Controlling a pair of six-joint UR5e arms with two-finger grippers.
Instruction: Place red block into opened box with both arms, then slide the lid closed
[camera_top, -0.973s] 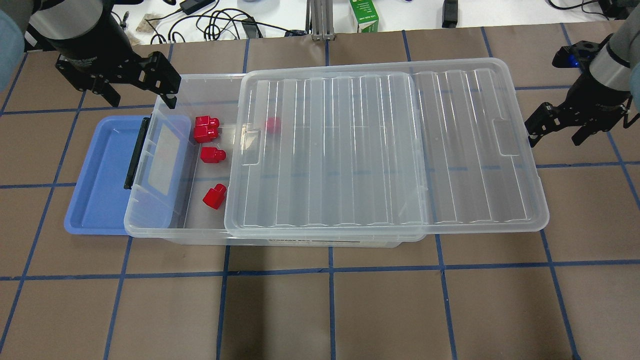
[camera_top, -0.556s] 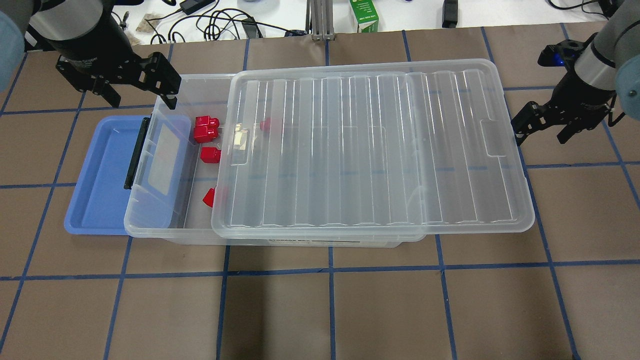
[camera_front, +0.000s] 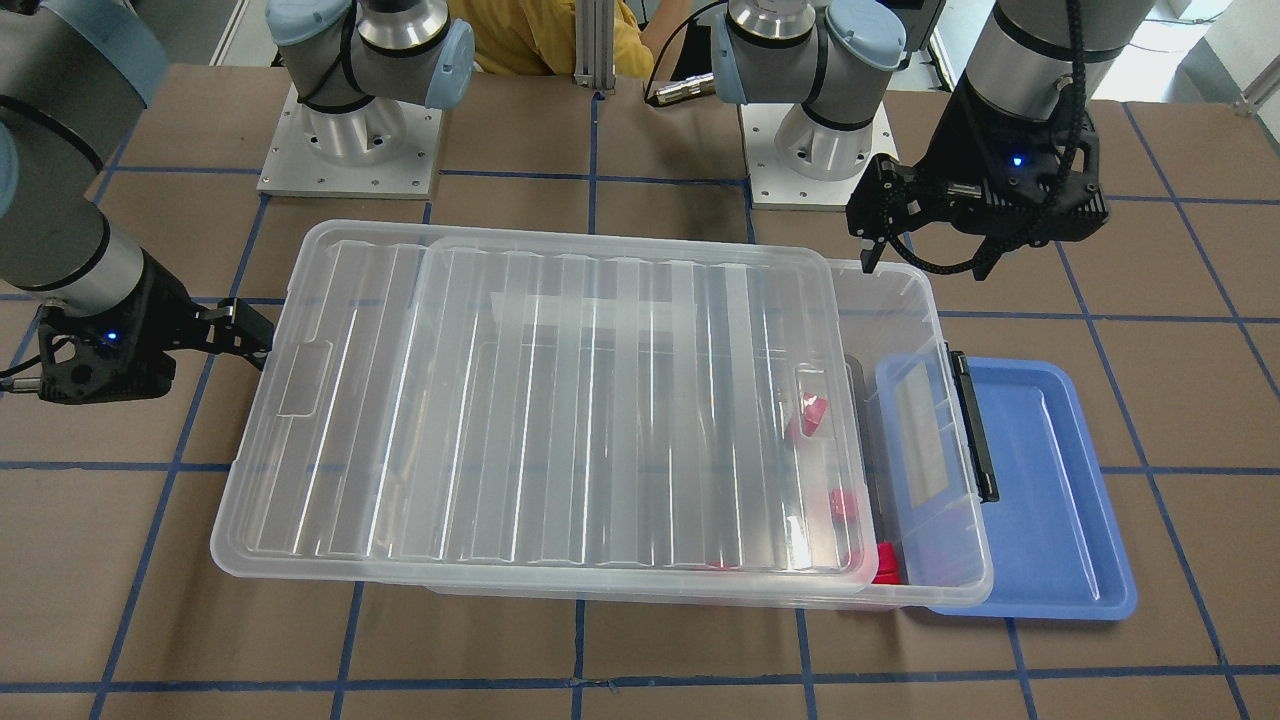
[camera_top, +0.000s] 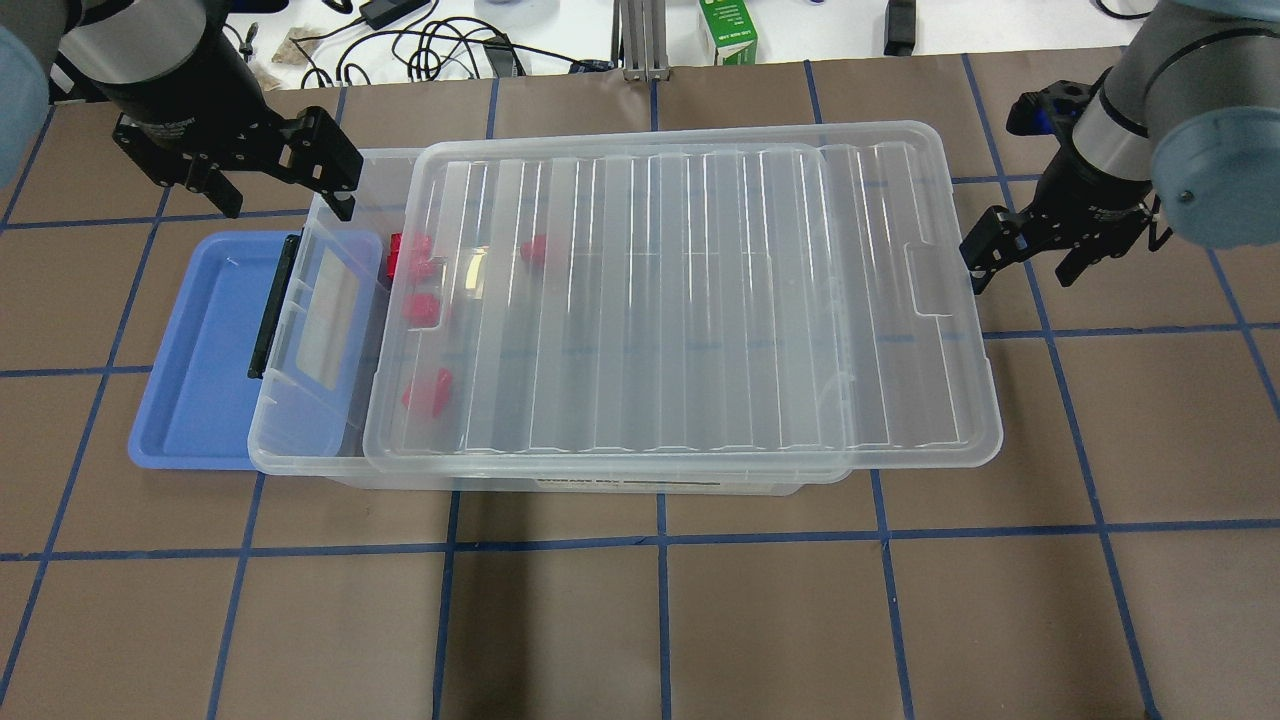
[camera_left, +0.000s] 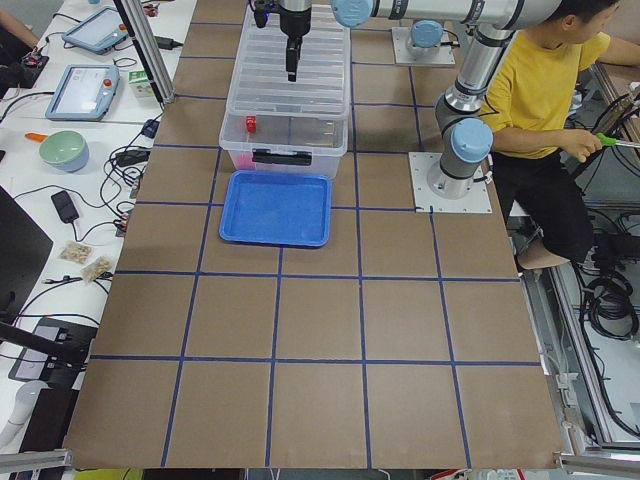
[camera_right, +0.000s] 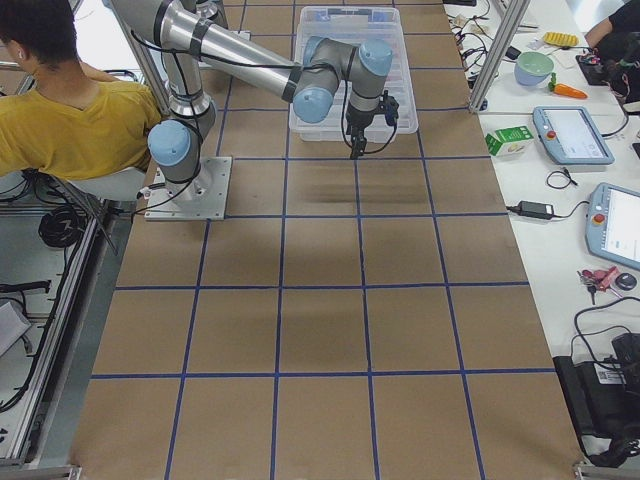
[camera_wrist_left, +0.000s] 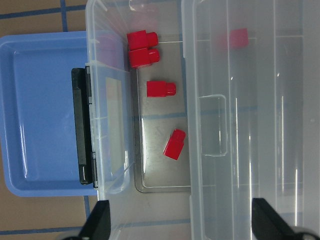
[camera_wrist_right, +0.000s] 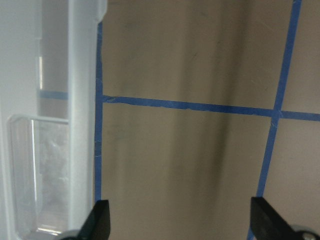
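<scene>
The clear box (camera_top: 305, 455) lies across the table with its black clasp (camera_top: 268, 310) on the left short side. The ribbed clear lid (camera_top: 680, 300) rests on top and covers most of it, leaving a strip open at the left end. Several red blocks (camera_wrist_left: 161, 89) lie on the box floor near that end; one more (camera_wrist_left: 238, 37) shows through the lid. My left gripper (camera_top: 285, 195) hangs open above the box's far left corner, holding nothing. My right gripper (camera_top: 1020, 272) is open, its near finger (camera_top: 978, 270) against the lid's right short edge.
A flat blue tray (camera_top: 195, 350) lies partly under the box's left end. A green carton (camera_top: 728, 30) and cables sit beyond the table's far edge. A person in a yellow shirt (camera_left: 540, 90) sits by the robot bases.
The lid has slid left over the box and now covers more of it. My right gripper moved left with the lid's edge. The left gripper stayed put.
</scene>
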